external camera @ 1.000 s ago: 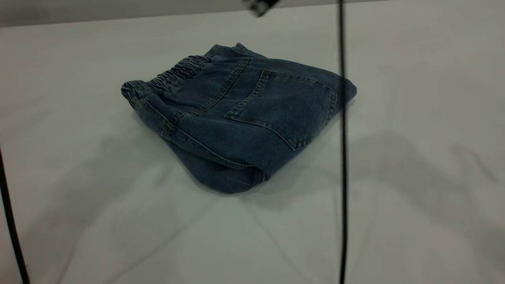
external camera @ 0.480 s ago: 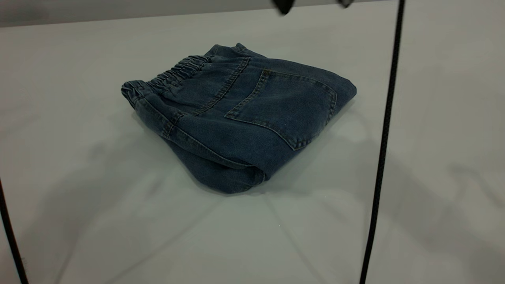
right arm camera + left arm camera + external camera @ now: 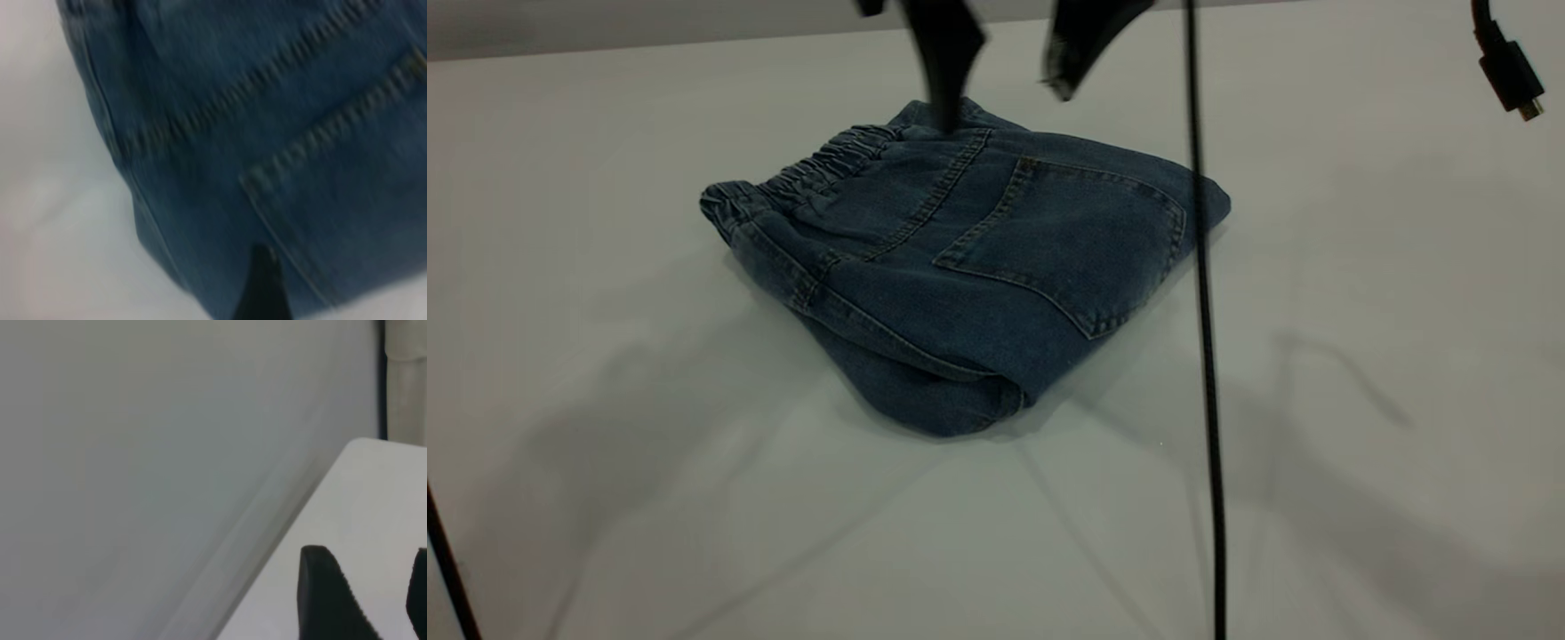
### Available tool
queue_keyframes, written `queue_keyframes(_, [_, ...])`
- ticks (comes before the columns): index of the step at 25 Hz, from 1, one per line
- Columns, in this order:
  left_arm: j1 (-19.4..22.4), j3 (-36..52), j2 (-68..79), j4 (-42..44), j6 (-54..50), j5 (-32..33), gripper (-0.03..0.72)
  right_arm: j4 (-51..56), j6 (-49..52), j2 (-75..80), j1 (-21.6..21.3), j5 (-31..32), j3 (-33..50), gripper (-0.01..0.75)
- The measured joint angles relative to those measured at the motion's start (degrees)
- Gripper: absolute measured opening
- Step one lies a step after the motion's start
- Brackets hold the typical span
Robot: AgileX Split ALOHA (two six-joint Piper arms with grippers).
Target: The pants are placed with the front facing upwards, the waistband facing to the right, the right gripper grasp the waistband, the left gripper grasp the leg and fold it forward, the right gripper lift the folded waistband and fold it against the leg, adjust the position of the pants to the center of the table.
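Note:
The pants (image 3: 960, 267) lie folded into a compact blue denim bundle on the white table (image 3: 1360, 356), back patch pocket (image 3: 1067, 240) facing up. The gathered waistband (image 3: 818, 169) runs along the bundle's far left edge. My right gripper (image 3: 1005, 80) hangs open well above the far edge of the pants, both fingers still clear of the denim. In the right wrist view the pants (image 3: 267, 133) fill the picture under one dark finger (image 3: 263, 287). My left gripper (image 3: 373, 587) stands open over bare table (image 3: 373, 493) near its edge, away from the pants.
A black cable (image 3: 1202, 356) hangs down in front of the pants' right side. A loose plug (image 3: 1512, 76) dangles at the upper right. Another cable (image 3: 445, 569) crosses the lower left corner. A pale wall (image 3: 133, 453) rises behind the table's edge.
The right gripper's fingers have come down into view over the far edge of the pants. The hanging cable has swung back left and a plug has appeared. The pants have not moved.

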Motion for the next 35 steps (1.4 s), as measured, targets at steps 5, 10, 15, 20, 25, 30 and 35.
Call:
queue_keyframes(5, [0.0, 0.0, -1.2, 0.1, 0.1, 0.0, 0.305, 2.2, 0.0, 5.8, 0.5, -2.1, -4.7, 0.479])
queue_keyframes(10, [0.0, 0.0, -1.3, 0.1, 0.0, 0.0, 0.305, 2.4, 1.1, 11.5, 1.1, -4.2, -9.3, 0.479])
queue_keyframes(15, [0.0, 0.0, -1.2, 0.1, 0.0, 0.0, 0.305, 1.4, 6.2, 17.1, 1.1, -1.3, -14.9, 0.479])
queue_keyframes(20, [0.0, 0.0, -1.2, 0.1, 0.0, 0.0, 0.305, 0.3, 9.3, 21.5, 1.1, -0.4, -21.1, 0.479])
queue_keyframes(25, [0.0, 0.0, -1.2, 0.1, 0.0, 0.3, 0.305, -2.7, 10.9, 26.2, 1.1, 2.2, -26.2, 0.479])
queue_keyframes(30, [0.0, 0.0, -1.2, 0.0, -0.1, 0.3, 0.305, -3.8, 10.9, 28.2, 1.1, 3.3, -26.9, 0.479])
queue_keyframes(35, [0.0, 0.0, -1.2, 0.0, -0.2, 0.5, 0.305, -3.5, 7.1, 28.2, 1.8, 5.5, -26.9, 0.479])
